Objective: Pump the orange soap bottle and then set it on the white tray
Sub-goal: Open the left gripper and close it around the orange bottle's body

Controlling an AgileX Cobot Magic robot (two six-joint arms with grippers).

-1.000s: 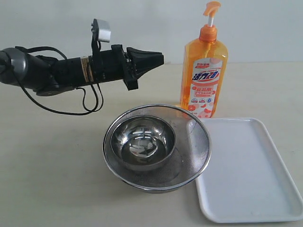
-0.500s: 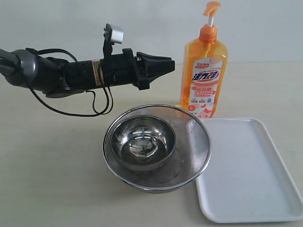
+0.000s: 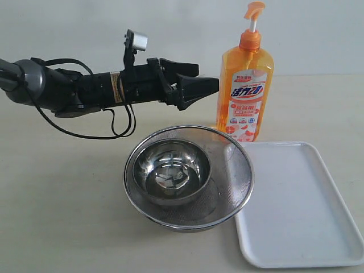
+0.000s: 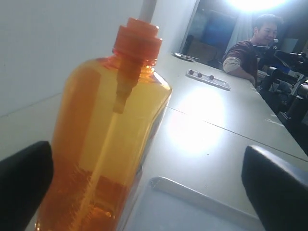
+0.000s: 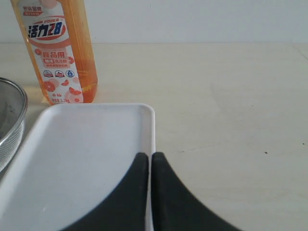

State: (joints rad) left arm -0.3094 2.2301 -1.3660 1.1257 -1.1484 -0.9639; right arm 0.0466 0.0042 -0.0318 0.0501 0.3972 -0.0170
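The orange soap bottle [image 3: 244,85] stands upright on the table behind the white tray [image 3: 296,205]. My left gripper [image 3: 206,77] hovers just left of the bottle at mid-height, open, its black fingers spread and nothing between them. In the left wrist view the bottle [image 4: 108,134] fills the space near one finger [image 4: 24,185], and the tray rim [image 4: 202,197] shows below. The right gripper [image 5: 150,157] is shut and empty, well above the table, short of the near edge of the tray [image 5: 91,154], with the bottle [image 5: 55,48] beyond. It is outside the exterior view.
A round steel mesh strainer [image 3: 236,187] holding a steel bowl [image 3: 170,170] sits left of the tray, below the left arm; its rim [image 5: 12,115] touches the tray's side. A black cable [image 3: 114,122] hangs under the left arm. A wall stands behind the table.
The left arm has reached to the right toward the bottle, and its jaws have gone from shut to spread open. Bottle, tray and strainer have not moved.
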